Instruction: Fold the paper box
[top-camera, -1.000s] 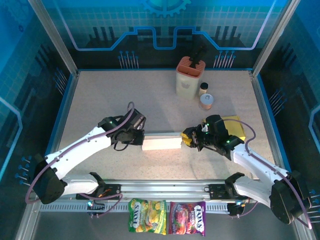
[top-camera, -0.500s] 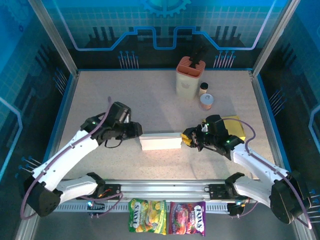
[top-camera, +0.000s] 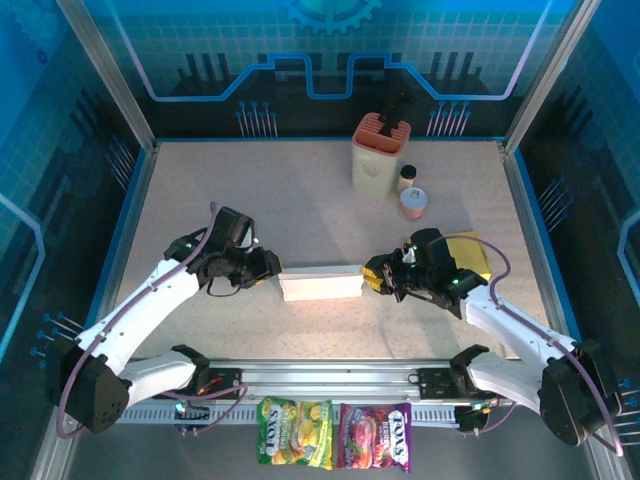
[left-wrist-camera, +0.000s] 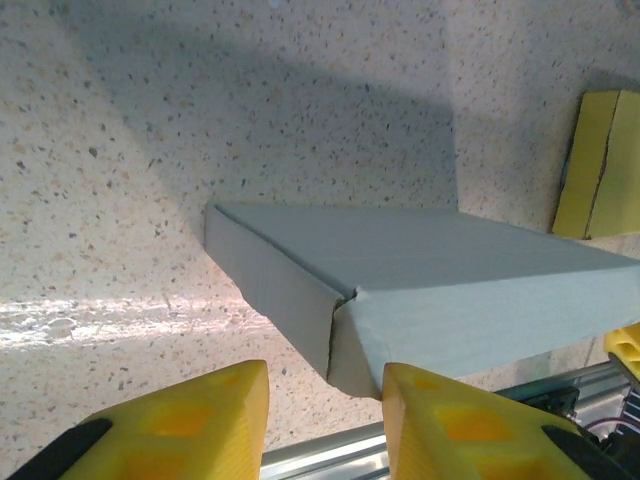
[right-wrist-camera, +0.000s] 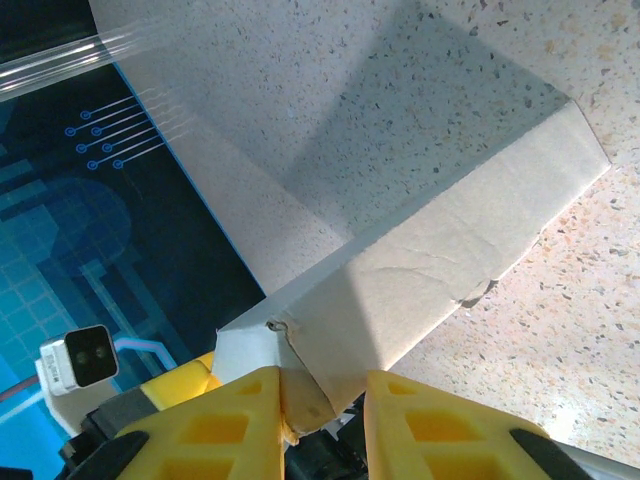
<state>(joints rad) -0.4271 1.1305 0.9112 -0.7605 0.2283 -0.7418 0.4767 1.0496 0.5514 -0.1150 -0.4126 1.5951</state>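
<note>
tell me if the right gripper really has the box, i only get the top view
observer: yes, in the right wrist view the right gripper is shut on one end of the paper box.
operator: and the left one
observer: the left gripper is open. The box's near corner sits in line with the open jaws, and I can't tell whether they touch it.
operator: box in good shape
observer: mostly. The right wrist view shows a small tear along one edge.
</note>
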